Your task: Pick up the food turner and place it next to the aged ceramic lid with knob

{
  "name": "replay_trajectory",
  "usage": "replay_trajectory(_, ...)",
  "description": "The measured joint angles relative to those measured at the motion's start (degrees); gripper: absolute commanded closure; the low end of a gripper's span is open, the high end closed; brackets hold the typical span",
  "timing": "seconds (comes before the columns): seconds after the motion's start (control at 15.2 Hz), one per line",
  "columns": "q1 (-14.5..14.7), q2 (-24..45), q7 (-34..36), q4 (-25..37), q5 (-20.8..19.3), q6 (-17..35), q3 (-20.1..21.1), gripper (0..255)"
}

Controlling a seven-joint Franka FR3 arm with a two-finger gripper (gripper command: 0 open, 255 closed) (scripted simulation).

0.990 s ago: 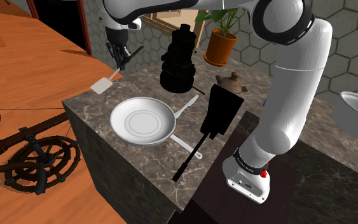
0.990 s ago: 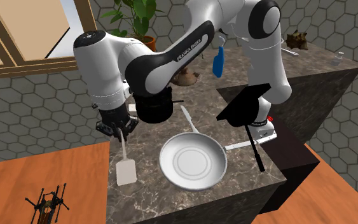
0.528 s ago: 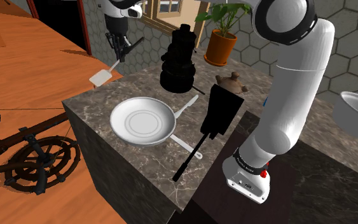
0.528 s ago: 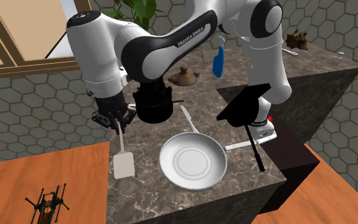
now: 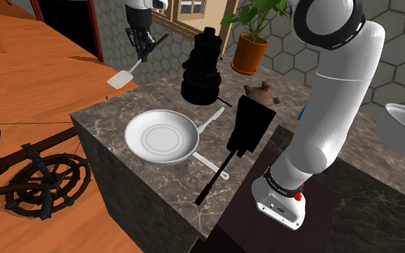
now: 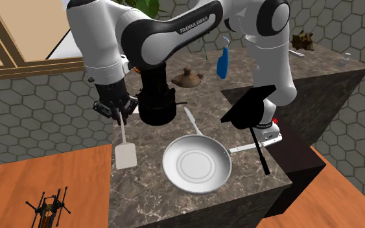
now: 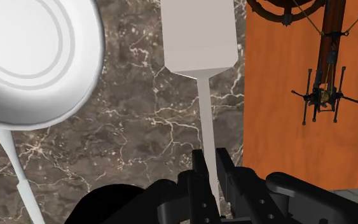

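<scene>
My tool (image 7: 209, 164) clasps the white turner (image 7: 199, 38) by its handle end, blade hanging clear of the table (image 6: 150, 189), ready, I judge, to carry past the pan (image 6: 165, 166) to the lid (image 6: 187, 78).

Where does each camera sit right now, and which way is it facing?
Shoulder view: behind the arm, looking down across the counter; arm and gripper show.
Second exterior view: facing the arm across the counter; same parts show.
Wrist view: on the gripper, looking down past its jaws onto the turner.
All three share turner and pan.
</scene>
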Motion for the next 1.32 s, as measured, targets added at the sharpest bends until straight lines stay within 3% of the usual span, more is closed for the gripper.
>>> replay_trajectory(0.33,-5.3,-5.5,-6.3,-7.7,2.4,3.2,-1.7,255)
replay_trajectory(0.73,-10.6,-9.0,-14.5,-11.9,4.1,4.9,-4.5,255)
replay_trajectory(1.32,-17.4,-11.6,-26.2,-13.4,5.5,6.4,-8.9,255)
